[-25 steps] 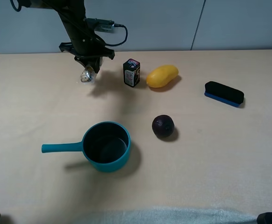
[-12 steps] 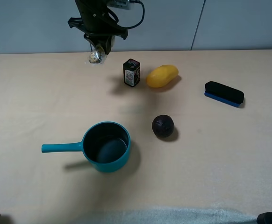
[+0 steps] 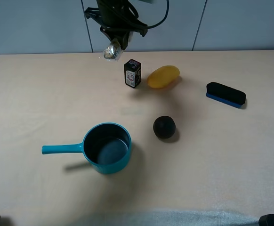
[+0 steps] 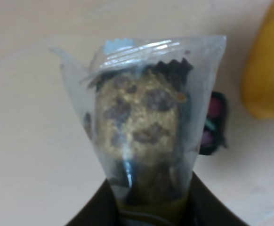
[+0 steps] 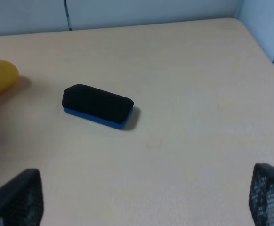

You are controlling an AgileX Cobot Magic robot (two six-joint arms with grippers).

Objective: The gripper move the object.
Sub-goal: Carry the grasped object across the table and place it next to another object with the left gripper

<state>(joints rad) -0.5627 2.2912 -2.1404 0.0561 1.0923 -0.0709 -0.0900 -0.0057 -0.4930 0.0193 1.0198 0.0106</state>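
My left gripper (image 3: 118,41) is shut on the object, a clear packet of gold-foil candies (image 3: 111,51). It holds the packet in the air above the table's far edge, just left of and behind a small black box (image 3: 132,73). In the left wrist view the packet (image 4: 139,136) hangs crinkled from the dark fingers (image 4: 99,209), with the box (image 4: 213,123) and the yellow mango (image 4: 266,70) beyond it. My right gripper (image 5: 141,202) is open and empty, with its mesh-padded fingertips (image 5: 14,197) wide apart above bare table.
A yellow mango (image 3: 163,76) lies right of the box. A dark purple round fruit (image 3: 164,127) sits mid-table. A teal saucepan (image 3: 106,148) has its handle pointing left. A black and blue eraser (image 3: 225,94) lies at the right and also shows in the right wrist view (image 5: 98,106).
My left gripper has carried the packet up and to the right, from left of the box to just left of and behind it. Nothing else moved.
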